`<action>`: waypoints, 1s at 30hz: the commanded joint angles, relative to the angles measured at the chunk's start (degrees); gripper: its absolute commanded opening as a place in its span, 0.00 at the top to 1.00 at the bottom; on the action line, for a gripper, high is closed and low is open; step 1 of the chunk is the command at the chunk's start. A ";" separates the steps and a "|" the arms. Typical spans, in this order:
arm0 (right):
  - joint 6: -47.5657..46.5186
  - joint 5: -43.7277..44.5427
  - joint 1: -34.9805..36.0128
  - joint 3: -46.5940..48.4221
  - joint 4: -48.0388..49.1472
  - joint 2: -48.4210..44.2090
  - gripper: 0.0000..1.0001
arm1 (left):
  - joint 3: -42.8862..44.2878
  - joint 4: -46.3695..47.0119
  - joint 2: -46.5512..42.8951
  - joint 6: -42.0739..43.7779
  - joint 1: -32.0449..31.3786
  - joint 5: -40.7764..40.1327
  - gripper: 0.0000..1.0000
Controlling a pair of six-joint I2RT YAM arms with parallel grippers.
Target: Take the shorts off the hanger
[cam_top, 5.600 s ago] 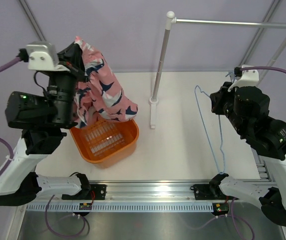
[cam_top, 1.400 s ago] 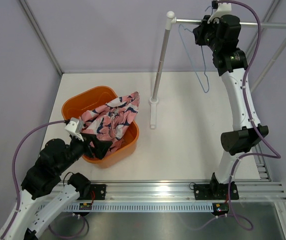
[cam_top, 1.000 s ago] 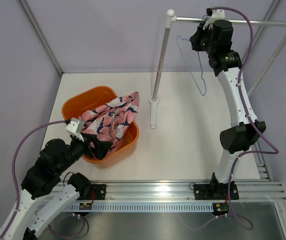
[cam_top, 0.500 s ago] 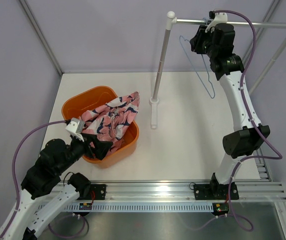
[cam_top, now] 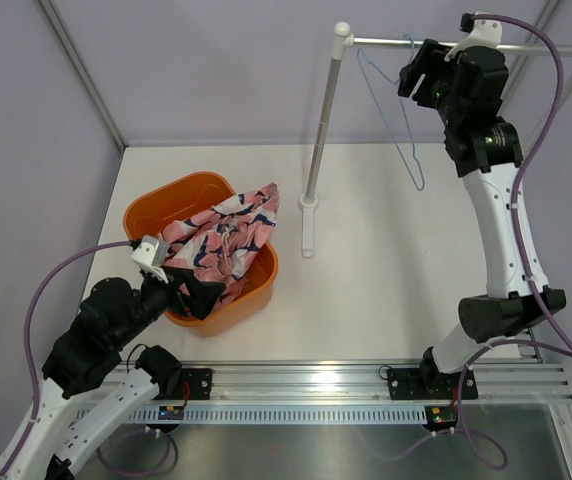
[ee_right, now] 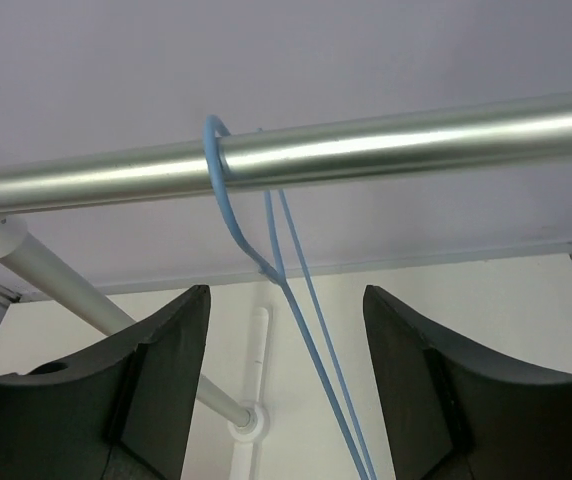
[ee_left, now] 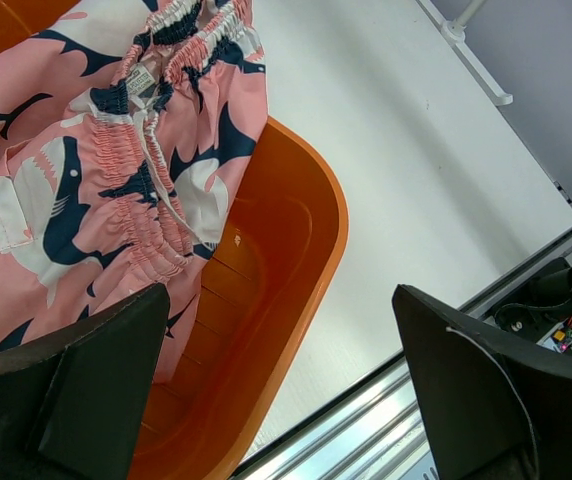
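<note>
Already the shorts [cam_top: 224, 235] are off the hanger [cam_top: 396, 120]. They lie crumpled in the orange basket [cam_top: 151, 208] at the near left of the table [cam_top: 366, 290], well apart from the wire. Their long axis runs diagonally, from the basket's near-left inside up to the far right, where one end drapes over the rim. In the left wrist view the gathered elastic and the white drawstring face up.

The hanger carries no fabric. Its hook sits over the silver rail [cam_top: 536, 47] at the far right, and its thin blue triangle hangs down from there, the long wires pointing toward the table.

The right gripper [cam_top: 416, 74] is up at the rail with its jaws spread wide. In its own view the wire passes between the fingers and touches neither. The left gripper [cam_top: 194, 295] is likewise spread, just above the basket's near rim, and grips nothing.

What remains, I judge, is a clean withdrawal. The right arm should back straight away from the rail without brushing the wire, so the hook is not nudged off.
</note>
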 commanded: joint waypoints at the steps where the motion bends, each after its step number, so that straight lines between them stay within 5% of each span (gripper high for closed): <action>1: 5.11 6.81 -0.39 -3.66 -3.26 -8.44 0.28 | -0.36 2.36 -0.57 -0.12 -0.35 -0.55 0.01; 9: 10.92 -2.40 -0.39 -26.05 -3.00 -29.81 0.16 | -0.27 2.10 0.40 -0.30 -0.35 -0.99 0.01; 13: 12.24 -13.38 -0.31 -33.38 -6.85 -39.74 0.01 | -0.27 2.18 0.31 -0.21 -0.35 -0.99 0.01; 16: 12.24 -21.39 0.04 -39.52 -9.15 -44.58 0.01 | 0.08 2.36 1.18 0.31 -0.35 -0.64 0.01; 21: 13.12 -23.51 1.89 -53.04 -7.84 -55.29 0.01 | 2.71 0.95 4.44 4.18 -0.35 -6.51 0.01; 30: 16.11 -27.20 4.88 -63.97 -3.70 -63.40 0.01 | 0.61 3.15 4.09 5.15 -0.35 -8.02 0.01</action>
